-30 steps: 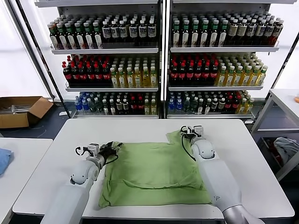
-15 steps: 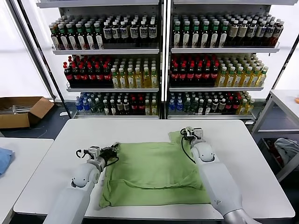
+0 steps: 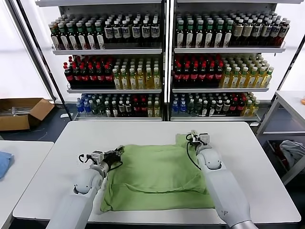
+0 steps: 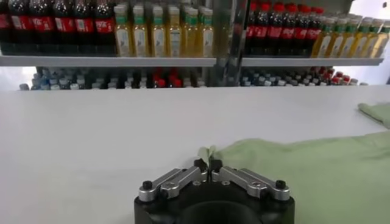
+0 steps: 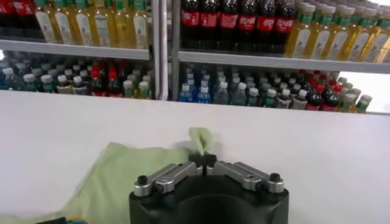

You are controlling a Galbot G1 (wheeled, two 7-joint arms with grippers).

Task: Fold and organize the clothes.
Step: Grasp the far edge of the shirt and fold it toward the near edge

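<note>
A light green shirt [image 3: 155, 176] lies spread across the white table [image 3: 57, 167], stopping short of its near edge. The left gripper [image 3: 117, 153] pinches the shirt's far left corner; the right gripper [image 3: 194, 137] is clamped on its far right corner. Shelves [image 3: 114, 51] behind hold rows of bottles [image 3: 95, 74]; a cardboard box [image 3: 21, 113] sits on the floor.

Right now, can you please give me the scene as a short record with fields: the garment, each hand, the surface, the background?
garment: one light green shirt, spread flat on the table, plain side up
left hand: shut on the shirt's far left corner, low at the table
right hand: shut on the shirt's far right corner, a small tuft of cloth standing up between its fingers
surface: white table
background: shelves of bottles behind the table
</note>
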